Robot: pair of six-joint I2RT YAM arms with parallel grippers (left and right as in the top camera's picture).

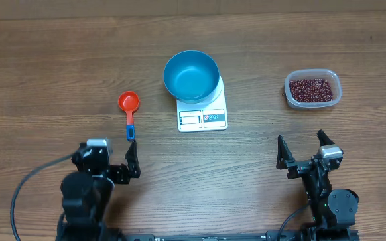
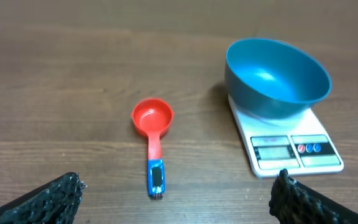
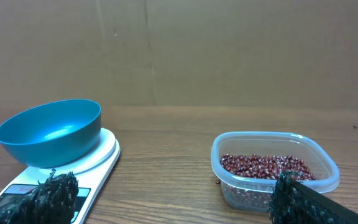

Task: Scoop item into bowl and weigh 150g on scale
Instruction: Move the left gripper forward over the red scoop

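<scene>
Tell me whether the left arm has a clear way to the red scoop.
Probably yes. The red scoop lies on bare table just ahead of the open left gripper, handle toward it, with nothing between them. The blue bowl and scale stand off to the right.

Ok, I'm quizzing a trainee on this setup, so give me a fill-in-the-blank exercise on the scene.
1. The blue bowl sits on the ____.
2. The red scoop lies on the ____ arm's side of the bowl.
3. The clear container holds dark red ____.
Missing words: scale, left, beans.
</scene>
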